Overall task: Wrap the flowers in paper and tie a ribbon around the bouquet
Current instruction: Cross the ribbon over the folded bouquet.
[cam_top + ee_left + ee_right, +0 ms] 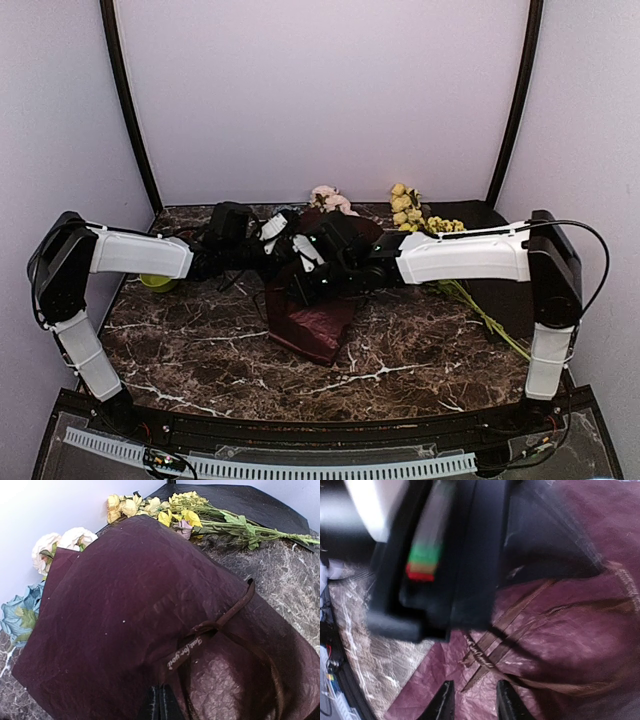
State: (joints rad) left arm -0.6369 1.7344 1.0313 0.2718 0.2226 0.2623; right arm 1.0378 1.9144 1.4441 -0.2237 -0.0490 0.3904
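The bouquet (315, 322) lies mid-table, sheathed in crinkly burgundy paper (120, 600). White roses (60, 541) and a blue bloom (20, 612) of the flowers stick out of its far end. A brown printed ribbon (234, 609) crosses the paper and is knotted once. Its printed tail runs down into the tips of my left gripper (161, 704), which is shut on it. My right gripper (475, 702) is open low over the paper. A loose ribbon (520, 614) end lies just ahead of the gap between its fingers. Both wrists crowd over the bundle in the top view.
Yellow-blossomed stems (420, 222) lie at the back right, with long green stalks (485, 315) running toward the right arm. A flat dark sheet (240, 500) sits under them. A yellow-green object (155, 283) rests under the left forearm. The back wall is close behind the blooms.
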